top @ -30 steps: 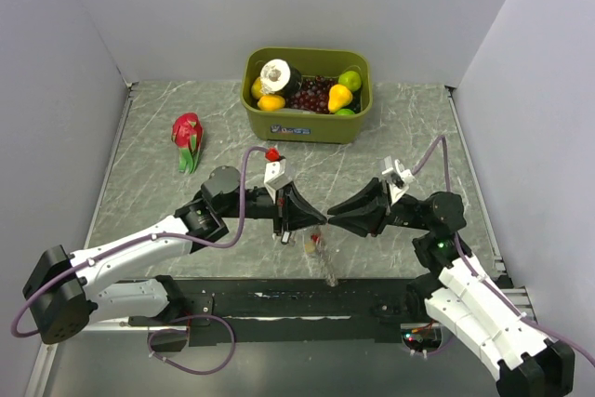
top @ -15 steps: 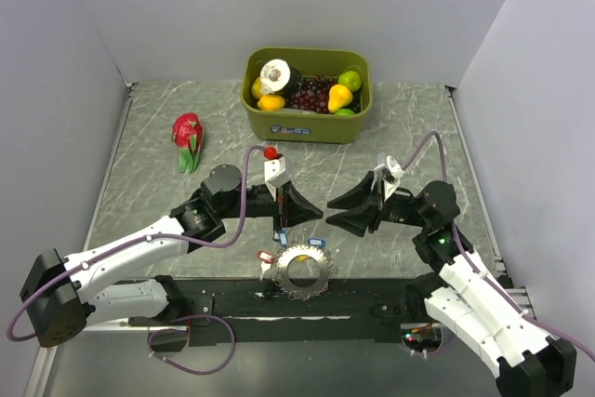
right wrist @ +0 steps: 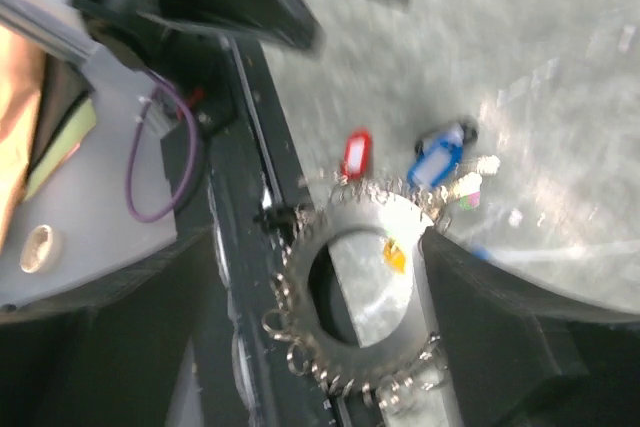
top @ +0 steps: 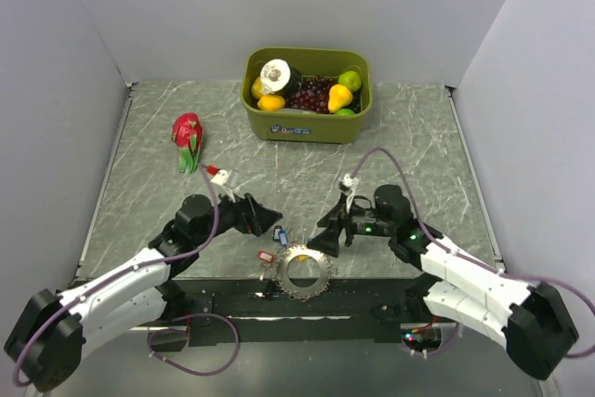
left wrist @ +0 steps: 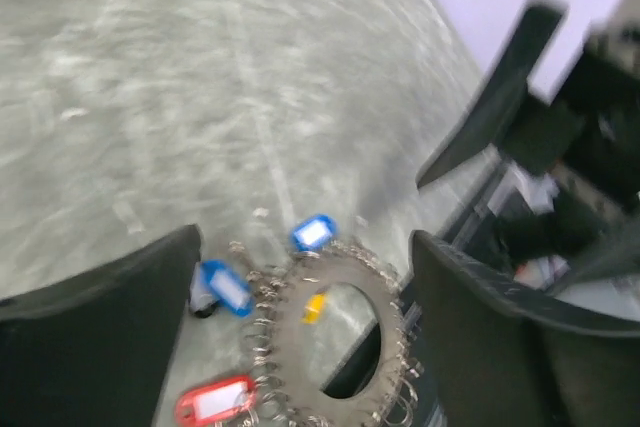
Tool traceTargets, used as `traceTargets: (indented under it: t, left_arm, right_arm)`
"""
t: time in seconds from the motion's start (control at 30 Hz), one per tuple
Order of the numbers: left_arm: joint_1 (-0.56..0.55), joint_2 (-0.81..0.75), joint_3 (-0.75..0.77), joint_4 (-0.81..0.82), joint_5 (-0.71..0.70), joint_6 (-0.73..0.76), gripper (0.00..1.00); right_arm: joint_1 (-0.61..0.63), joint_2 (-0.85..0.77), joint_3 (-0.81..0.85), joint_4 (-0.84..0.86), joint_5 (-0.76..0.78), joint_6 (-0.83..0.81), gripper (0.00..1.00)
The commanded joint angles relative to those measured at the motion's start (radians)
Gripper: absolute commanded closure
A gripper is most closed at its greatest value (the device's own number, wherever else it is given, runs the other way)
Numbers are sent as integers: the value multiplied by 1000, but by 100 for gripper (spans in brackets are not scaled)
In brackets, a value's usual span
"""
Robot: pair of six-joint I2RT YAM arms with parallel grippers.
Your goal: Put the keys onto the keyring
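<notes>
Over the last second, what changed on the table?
The keyring, in the air just below the two raised grippers a second ago, has dropped and lies at the near table edge, with the keys at its rim. The left gripper and right gripper opened and came down, one on each side of it. The fruit bin and dragon fruit are unchanged.

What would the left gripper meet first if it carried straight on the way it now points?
Probably the right gripper, just ahead of the left gripper at about the same height; the keyring and the keys by it are lower, lying on the table. The left gripper would pass above them.
</notes>
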Motion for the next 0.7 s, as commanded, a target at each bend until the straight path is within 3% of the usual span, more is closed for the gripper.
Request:
traceTargets:
  t: [0.0,0.37,0.6,0.67]
  left_arm:
    - [61,-87,-47,76,-185,-158,1]
    - [99,71,-9,75,-35,-84,4]
    - [116,94,23,23,-58,-39,4]
    - [141,134,28,35,14,-42,4]
  right_arm:
    - [79,60,45,-45,185,-25,0]
    - [228,94,24,-109,454,-13,0]
    - [274,298,121,-119,584,10,0]
    - [296,353,177,-132,627,-2,0]
